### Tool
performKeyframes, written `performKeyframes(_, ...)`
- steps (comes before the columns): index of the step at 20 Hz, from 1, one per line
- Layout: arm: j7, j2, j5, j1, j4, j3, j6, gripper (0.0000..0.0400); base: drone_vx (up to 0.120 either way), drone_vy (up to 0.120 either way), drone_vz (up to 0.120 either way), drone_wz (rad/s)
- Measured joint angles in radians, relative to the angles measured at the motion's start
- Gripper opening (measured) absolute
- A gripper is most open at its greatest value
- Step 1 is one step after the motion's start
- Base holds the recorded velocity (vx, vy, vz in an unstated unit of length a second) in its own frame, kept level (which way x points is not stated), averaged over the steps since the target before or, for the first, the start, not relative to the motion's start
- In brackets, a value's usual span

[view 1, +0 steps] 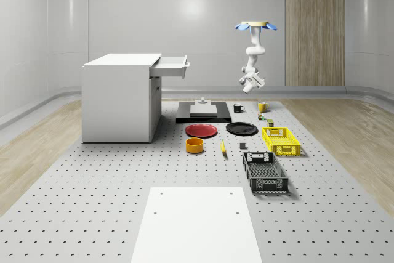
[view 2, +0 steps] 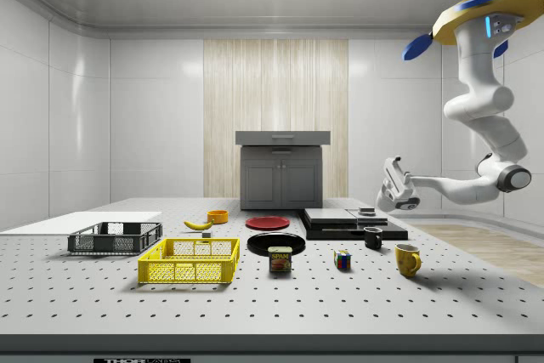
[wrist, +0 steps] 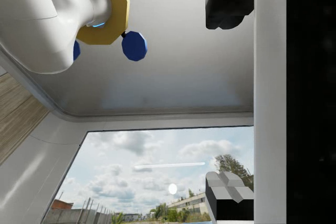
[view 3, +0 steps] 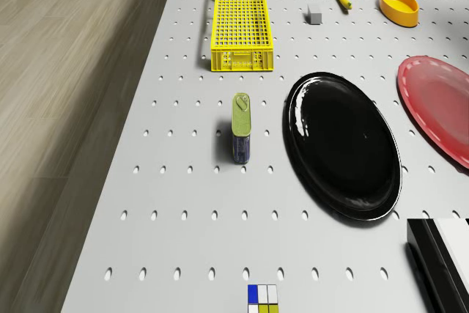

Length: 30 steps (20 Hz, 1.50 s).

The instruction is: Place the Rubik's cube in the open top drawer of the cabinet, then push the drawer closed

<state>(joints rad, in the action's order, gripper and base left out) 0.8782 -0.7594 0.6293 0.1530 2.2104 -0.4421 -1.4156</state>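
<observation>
Pincer [view 2: 391, 178] hung empty in mid-air, its two fingertips spread well apart, turned up and away from the table [view 1: 92, 201]. The yellow-and-blue quadrotor drone [view 1: 255, 26] hovered high over the table's far part, above the mugs. The small multicoloured Rubik's cube [view 2: 342, 260] sat on the table between the blue tin can [view 3: 242, 128] and the yellow mug [view 2: 407, 259], well below the pincer. The white cabinet [view 1: 120, 100] stood well apart, at the whole-scene view's left, its top drawer [view 1: 171, 66] pulled out.

The step in hand looked like the reach for the cube. Doing it well would mean turning the wrist down first, then descending straight over the cube and closing on two flat opposite faces, clear of the can and mugs.

Counted: one cube, one can, two mugs with the black one [view 2: 372, 238], a red plate [view 1: 201, 130] and a black plate [view 1: 241, 129], a yellow crate [view 1: 281, 140] and a black crate [view 1: 265, 172], one orange bowl [view 1: 194, 145], one banana [view 1: 223, 146].
</observation>
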Motion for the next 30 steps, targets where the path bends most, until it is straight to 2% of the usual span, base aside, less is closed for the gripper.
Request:
performKeyframes(4,0.107,-0.049,0.424,0.116,0.222,-0.253,-0.012,0.04,0.12,0.0,-0.12,0.0)
performKeyframes(6,0.187,-0.079,0.651,0.198,0.354,-0.374,-0.001,0.04,0.12,0.0,-0.12,0.0)
performKeyframes(9,0.322,-0.121,0.947,0.352,0.516,-0.522,0.05,0.04,0.12,0.0,-0.12,0.0)
performKeyframes(12,0.442,-0.159,1.146,0.513,0.61,-0.627,0.121,0.04,0.12,0.0,-0.12,0.0)
performKeyframes(16,0.553,-0.206,1.283,0.678,0.662,-0.715,0.198,0.04,0.12,0.0,-0.12,0.0)
performKeyframes(20,0.619,-0.244,1.336,0.778,0.68,-0.763,0.238,0.04,0.12,0.0,-0.12,0.0)
performKeyframes(24,0.656,-0.275,1.352,0.834,0.685,-0.791,0.25,0.04,0.12,0.0,-0.12,0.0)
performKeyframes(30,0.688,-0.313,1.35,0.877,0.685,-0.815,0.242,0.04,0.12,-0.12,-0.12,0.0)
